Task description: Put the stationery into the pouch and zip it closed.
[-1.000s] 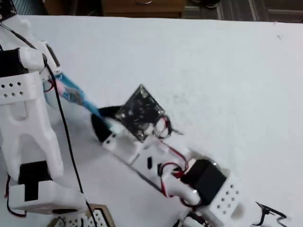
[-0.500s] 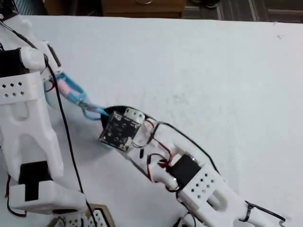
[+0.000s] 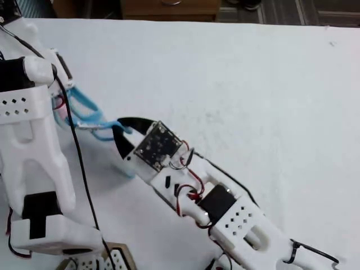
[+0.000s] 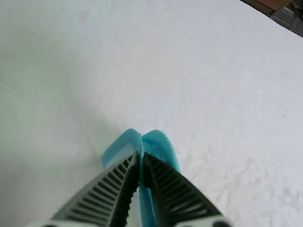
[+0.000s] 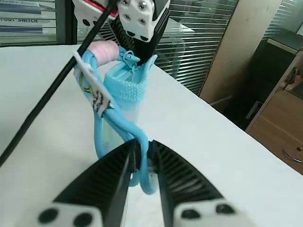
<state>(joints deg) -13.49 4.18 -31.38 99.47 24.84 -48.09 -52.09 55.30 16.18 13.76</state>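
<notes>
High view, over a white surface: two white robot arms hold a light-blue fabric zip pouch between them, close to the left edge. One arm stands at that edge. The other stretches in from the lower right corner, and its right pincer meets the pouch's nearer end.

Left wrist view: the left pincer is pressed together on a fold of the blue fabric. Its ribbed black jaws meet on the cloth above the surface.

Right wrist view: the right pincer's black jaws are pinched on a thin light-blue loop that hangs from the pouch, and the loop passes between their tips. Beyond it the pouch is held up by the left pincer, which grips its top end. A pink rounded item sits at that top end, just beside the left pincer's jaws. It lies outside the pouch. A small white tag lies against the pouch's side and carries small coloured marks, too small to read. A textured blue strip crosses the pouch's front. A black cable runs slantwise behind the tag. Whether the zip is shut cannot be told, and what the pouch holds is hidden by the fabric.
</notes>
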